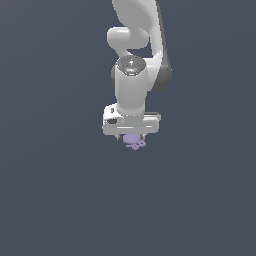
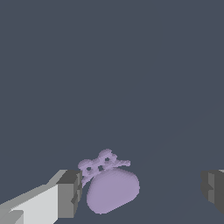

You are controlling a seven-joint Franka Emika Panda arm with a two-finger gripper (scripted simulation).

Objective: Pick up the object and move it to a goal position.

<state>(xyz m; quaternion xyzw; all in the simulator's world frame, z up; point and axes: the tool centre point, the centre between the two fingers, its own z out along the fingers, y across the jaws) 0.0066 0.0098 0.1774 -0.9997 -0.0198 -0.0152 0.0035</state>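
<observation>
**Lavender object sits between spread fingers, just under the white hand**

The object (image 2: 113, 190) is a small pale lavender-purple piece with a smooth rounded end and a cluster of small knobby loops at the other. In the wrist view the rounded end faces the camera and looks large, while the loops sit behind it. This suggests its long axis runs roughly away from the camera, though the foreshortening hides its true length. In the exterior view the object (image 1: 134, 141) shows just below the hand, rounded bulk uppermost against the hand's underside and loops lowest, leaning slightly toward the exterior view's right.

The gripper (image 2: 140, 188) is spread wide. One of its fingers (image 2: 70, 194) stands just beside the object's rounded end, close enough that I cannot tell whether they touch. The other finger (image 2: 213, 189) is well apart from the object, with bare background between them. So the jaws are parted and not clamped on the object.

In the exterior view the gripper (image 1: 132, 136) hangs from the white arm (image 1: 131, 85), which comes down from the top of the frame. The fingers themselves are hard to make out there.

No brand, label or writing can be read on the arm, hand or object. The background is a plain dark blue-grey.
</observation>
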